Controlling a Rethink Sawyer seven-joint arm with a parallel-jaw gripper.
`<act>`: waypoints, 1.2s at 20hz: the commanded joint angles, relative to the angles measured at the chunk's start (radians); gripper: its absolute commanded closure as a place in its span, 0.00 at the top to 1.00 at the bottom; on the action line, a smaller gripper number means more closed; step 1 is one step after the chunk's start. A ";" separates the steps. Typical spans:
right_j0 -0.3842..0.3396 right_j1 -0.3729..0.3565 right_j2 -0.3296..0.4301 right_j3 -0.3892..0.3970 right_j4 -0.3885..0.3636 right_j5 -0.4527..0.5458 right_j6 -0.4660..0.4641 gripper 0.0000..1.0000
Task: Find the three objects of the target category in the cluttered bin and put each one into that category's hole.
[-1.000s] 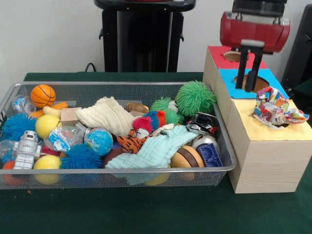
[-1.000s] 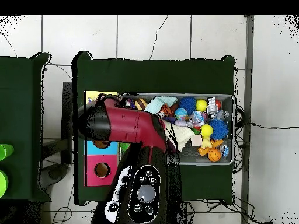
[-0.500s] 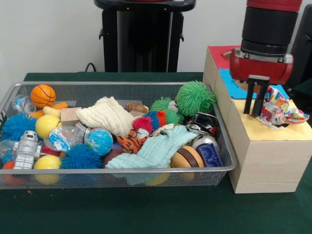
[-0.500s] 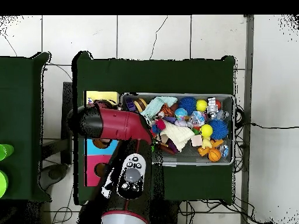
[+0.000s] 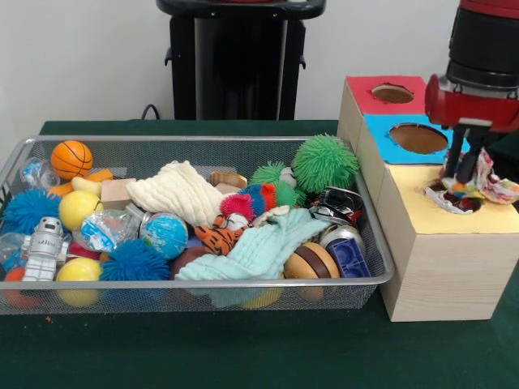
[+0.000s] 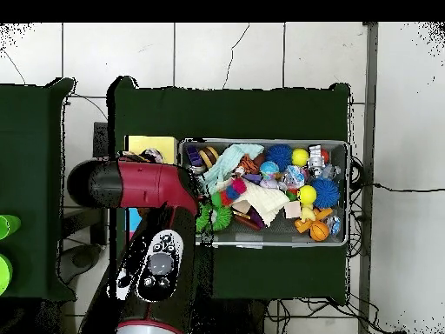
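- Over the box's (image 5: 438, 267) yellow end, the gripper (image 5: 461, 166) sits at the hole with a patterned cloth (image 5: 489, 180) bunched on the rim; whether it grips the cloth, I cannot tell.
- Poke the cloth fully down the hole before lifting away; loose folds may snag.

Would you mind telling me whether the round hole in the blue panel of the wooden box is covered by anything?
No, the round hole in the blue panel lies open; the multicoloured patterned cloth sits over the yellow panel.
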 commanded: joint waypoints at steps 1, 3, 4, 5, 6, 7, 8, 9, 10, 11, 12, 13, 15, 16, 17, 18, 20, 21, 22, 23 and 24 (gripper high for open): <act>-0.011 -0.076 -0.033 -0.008 -0.020 0.283 0.179 0.00; -0.020 -0.099 -0.029 0.003 -0.023 0.310 0.162 0.00; -0.026 -0.105 -0.025 0.011 -0.022 0.311 0.157 0.00; -0.029 -0.109 -0.021 0.013 -0.022 0.313 0.155 0.00; -0.038 -0.112 -0.014 0.016 -0.021 0.314 0.147 0.00; -0.041 -0.110 -0.009 0.019 -0.019 0.306 0.147 0.00; -0.047 -0.110 -0.005 0.026 -0.019 0.293 0.142 0.00; -0.049 -0.102 0.001 0.030 -0.017 0.275 0.148 0.00; -0.055 -0.097 0.009 0.035 -0.012 0.257 0.150 0.00; -0.061 -0.091 0.017 0.041 -0.007 0.239 0.152 0.00; -0.069 -0.086 0.032 0.048 0.006 0.226 0.156 0.00; -0.081 -0.093 0.044 0.068 0.012 0.210 0.145 0.00; -0.090 -0.106 0.051 0.087 0.024 0.215 0.148 0.00; -0.091 -0.119 0.051 0.091 0.031 0.245 0.154 0.00; -0.099 -0.139 0.065 0.112 0.059 0.293 0.165 0.00; -0.106 -0.160 0.077 0.134 0.086 0.329 0.177 0.00; -0.121 -0.193 0.107 0.174 0.145 0.399 0.199 0.00; -0.119 -0.207 0.115 0.198 0.167 0.413 0.210 0.00; -0.118 -0.222 0.122 0.221 0.190 0.428 0.221 0.00; -0.107 -0.235 0.119 0.243 0.200 0.418 0.229 0.00; -0.093 -0.241 0.114 0.256 0.206 0.405 0.237 0.00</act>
